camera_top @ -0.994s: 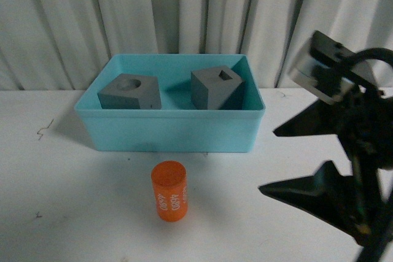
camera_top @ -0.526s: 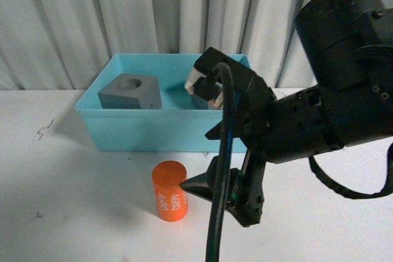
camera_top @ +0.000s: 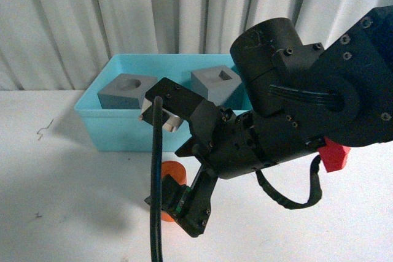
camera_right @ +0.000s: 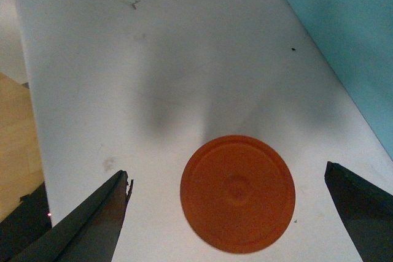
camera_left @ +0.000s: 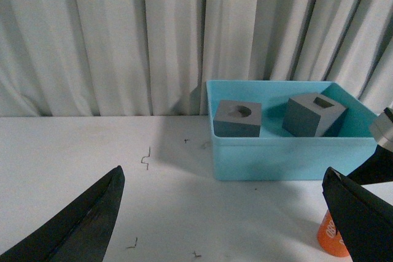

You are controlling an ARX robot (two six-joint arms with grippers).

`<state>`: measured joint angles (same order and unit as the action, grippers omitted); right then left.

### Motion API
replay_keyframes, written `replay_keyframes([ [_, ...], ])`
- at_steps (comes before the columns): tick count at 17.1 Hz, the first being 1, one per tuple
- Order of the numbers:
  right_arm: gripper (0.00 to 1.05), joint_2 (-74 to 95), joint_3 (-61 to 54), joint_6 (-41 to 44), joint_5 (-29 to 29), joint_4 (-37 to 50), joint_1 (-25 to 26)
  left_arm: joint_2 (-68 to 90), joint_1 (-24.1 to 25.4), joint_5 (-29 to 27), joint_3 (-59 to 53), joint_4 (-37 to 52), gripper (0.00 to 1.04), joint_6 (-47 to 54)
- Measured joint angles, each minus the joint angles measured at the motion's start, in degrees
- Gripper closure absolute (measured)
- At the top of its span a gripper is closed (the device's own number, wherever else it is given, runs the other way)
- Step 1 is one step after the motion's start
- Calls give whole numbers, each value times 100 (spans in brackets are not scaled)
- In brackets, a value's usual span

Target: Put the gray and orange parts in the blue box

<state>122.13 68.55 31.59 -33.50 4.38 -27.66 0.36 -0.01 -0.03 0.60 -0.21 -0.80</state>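
Observation:
Two gray cubes lie inside the blue box [camera_top: 92, 113]: one with a round recess [camera_top: 123, 93] on the left, one with a rectangular slot [camera_top: 215, 83] on the right. The orange cylinder [camera_top: 171, 170] stands upright on the table in front of the box, mostly hidden by my right arm. My right gripper [camera_right: 227, 176] hangs open straight above the cylinder's round top [camera_right: 237, 192], one finger on each side, touching nothing. My left gripper [camera_left: 221, 225] is open and empty, high over the table left of the box [camera_left: 288, 151] and the cylinder [camera_left: 330, 237].
White curtains hang behind the white table. My bulky right arm [camera_top: 295, 115] fills the middle and right of the front view. The table's edge and a strip of wooden floor [camera_right: 18, 133] show in the right wrist view. Small dark marks [camera_left: 146, 159] dot the tabletop.
My right arm has swung left and down from the right side until its open gripper straddles the orange cylinder from above. The cubes and box have not moved.

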Motion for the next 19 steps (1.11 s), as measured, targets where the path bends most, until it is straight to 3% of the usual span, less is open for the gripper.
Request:
replay_keyframes([
  [6,7,197,153,-125,273,22,-162,0,0,0,0,2,7,0],
  [10,50,205,155,-186,422,44,-197,0,0,0,0,2,7,0],
  [11,56,201,153,-201,461,72,-195,0,0,0,0,0,7,0],
  [15,57,-330,-413,-531,439,579,-133,0,0,0,0,0,7,0],
  [19,57,-2304,-1139,-1462,328,1419,393,0,0,0,0,0,7,0],
])
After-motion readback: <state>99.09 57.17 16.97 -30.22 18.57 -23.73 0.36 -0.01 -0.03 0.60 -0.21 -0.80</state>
